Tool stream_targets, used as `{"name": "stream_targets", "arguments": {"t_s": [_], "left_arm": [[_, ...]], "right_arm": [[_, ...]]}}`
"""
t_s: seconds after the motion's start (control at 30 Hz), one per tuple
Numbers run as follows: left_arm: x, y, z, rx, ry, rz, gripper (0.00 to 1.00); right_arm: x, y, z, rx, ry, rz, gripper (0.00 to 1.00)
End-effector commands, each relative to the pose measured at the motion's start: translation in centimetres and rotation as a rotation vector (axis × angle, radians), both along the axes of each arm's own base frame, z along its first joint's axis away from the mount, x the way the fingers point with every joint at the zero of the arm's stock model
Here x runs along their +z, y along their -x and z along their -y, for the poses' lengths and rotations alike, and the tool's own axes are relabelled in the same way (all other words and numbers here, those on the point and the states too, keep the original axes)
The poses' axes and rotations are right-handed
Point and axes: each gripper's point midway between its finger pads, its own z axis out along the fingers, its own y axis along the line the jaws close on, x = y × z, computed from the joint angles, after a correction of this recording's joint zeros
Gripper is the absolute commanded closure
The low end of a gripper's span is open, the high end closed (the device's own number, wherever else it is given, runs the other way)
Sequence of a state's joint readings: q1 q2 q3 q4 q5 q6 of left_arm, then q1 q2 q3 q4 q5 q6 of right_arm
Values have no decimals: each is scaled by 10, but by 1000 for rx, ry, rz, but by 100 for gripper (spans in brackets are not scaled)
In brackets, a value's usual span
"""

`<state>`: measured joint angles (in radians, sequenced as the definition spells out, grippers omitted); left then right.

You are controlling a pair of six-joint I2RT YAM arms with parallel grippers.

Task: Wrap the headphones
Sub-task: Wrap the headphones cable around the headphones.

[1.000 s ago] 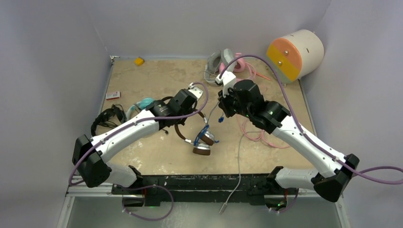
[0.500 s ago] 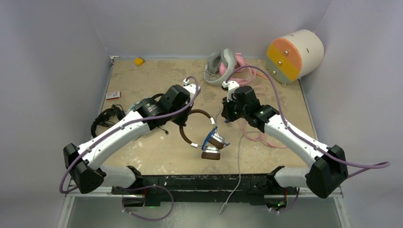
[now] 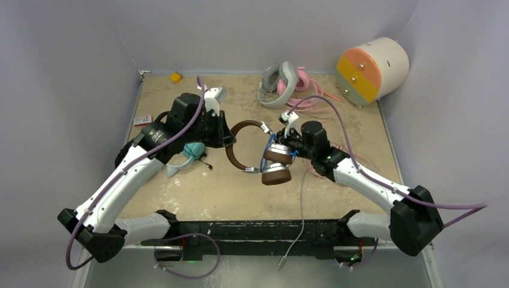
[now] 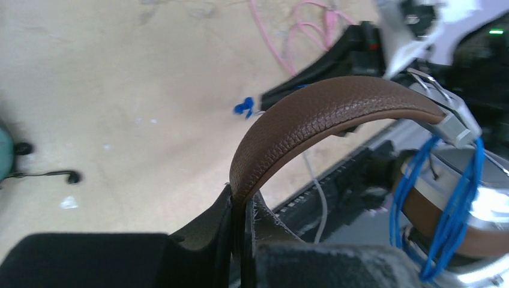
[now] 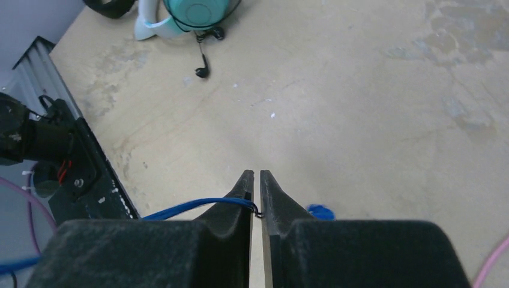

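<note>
Item: brown headphones (image 3: pixel 271 157), silver-trimmed, one pair, mid-table and apparently lifted off the surface, spanned between both arms. Left claw (image 4: pixel 241 204): closed on the leather headband (image 4: pixel 324 114), which runs straight into the jaws. Right claw (image 5: pixel 256 179): jaws down to a sliver, with the blue cable (image 5: pixel 192 207) nipped between them; in the top view it sits hard against the cups (image 3: pixel 276 175). Change over the last second: the left arm has risen and carried the pair up from the near-centre of the table (image 3: pixel 198 192). The right arm has come down and in to meet the cups. The loose blue tail that dangled below the right claw still hangs free, and blue turns cross the cups. Reading: the winding looks nearly finished, with only the cable end left to tuck or release; a slip here would likely spring the turns loose. Also present: teal pair (image 3: pixel 191 150) beside the left arm, grey-white pair (image 3: pixel 273 84) and pink pair (image 3: pixel 300 81) at the far edge.
</note>
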<state>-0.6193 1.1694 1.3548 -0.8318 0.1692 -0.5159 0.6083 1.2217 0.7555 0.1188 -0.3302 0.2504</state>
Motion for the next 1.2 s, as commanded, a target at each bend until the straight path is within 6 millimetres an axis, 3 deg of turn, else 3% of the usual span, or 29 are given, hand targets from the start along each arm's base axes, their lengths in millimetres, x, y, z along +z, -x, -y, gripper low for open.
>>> {"name": "stream_targets", "arguments": {"t_s": [0.0, 0.13, 0.4, 0.53, 0.8, 1.07, 1.17], "left_arm": [[71, 18, 26, -80, 272, 56, 100], [82, 12, 19, -7, 272, 63, 100], [98, -10, 6, 135, 277, 80, 100], [95, -27, 1, 222, 280, 56, 100], [67, -67, -25, 491, 275, -8, 100], [6, -98, -78, 830, 90, -58, 100], [-3, -105, -90, 849, 47, 25, 100]], "right_arm": [[18, 8, -20, 107, -157, 71, 85], [15, 7, -27, 125, -210, 82, 78], [3, 15, -35, 151, -284, 40, 77], [1, 25, -33, 161, -318, 20, 85], [4, 59, -34, 148, -330, 9, 100], [40, 91, -48, 180, -342, 40, 100], [55, 95, -54, 208, -367, 15, 100]]}}
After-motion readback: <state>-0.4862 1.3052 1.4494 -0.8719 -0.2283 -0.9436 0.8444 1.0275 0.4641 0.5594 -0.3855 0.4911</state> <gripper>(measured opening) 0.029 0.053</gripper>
